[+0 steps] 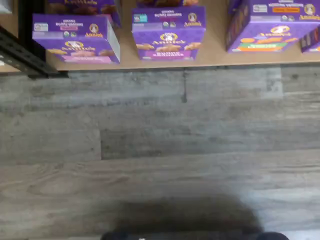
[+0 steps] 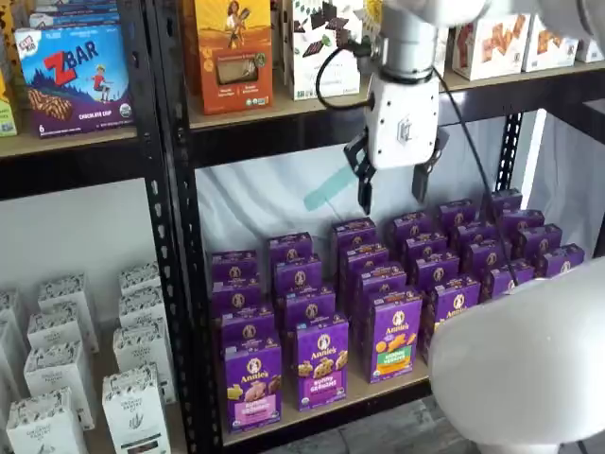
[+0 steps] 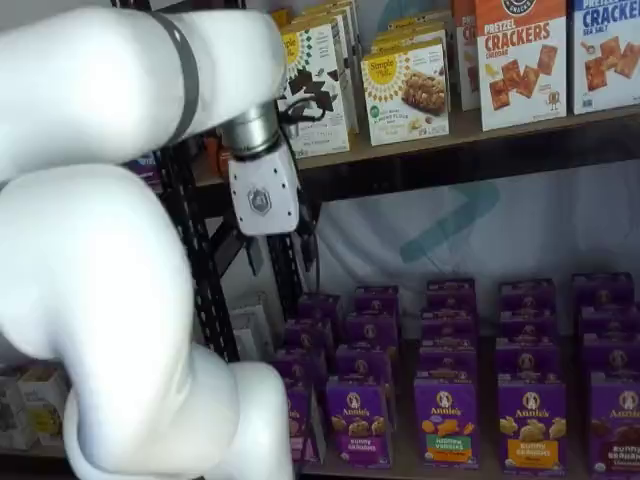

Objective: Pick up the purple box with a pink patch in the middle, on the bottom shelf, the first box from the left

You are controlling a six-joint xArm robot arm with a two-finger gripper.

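The purple box (image 2: 252, 383) with the pink patch stands upright at the front left of the bottom shelf (image 2: 333, 408). It also shows in the wrist view (image 1: 75, 37), at the shelf board's (image 1: 215, 47) edge, and in a shelf view (image 3: 301, 418) half hidden behind my arm. My gripper (image 2: 393, 194) hangs well above the rows of purple cartons, up and to the right of this box. Its two black fingers stand apart with a plain gap and hold nothing. In a shelf view the gripper (image 3: 283, 252) is in front of the black upright.
Beside the box stand a purple carton with tan crackers (image 2: 321, 364) and one with an orange-and-green patch (image 2: 395, 338), with more rows behind. A black upright (image 2: 175, 236) stands left of it, then white cartons (image 2: 57, 378). My arm's white link (image 2: 529, 369) fills the lower right. Grey wooden floor (image 1: 160, 140) lies below.
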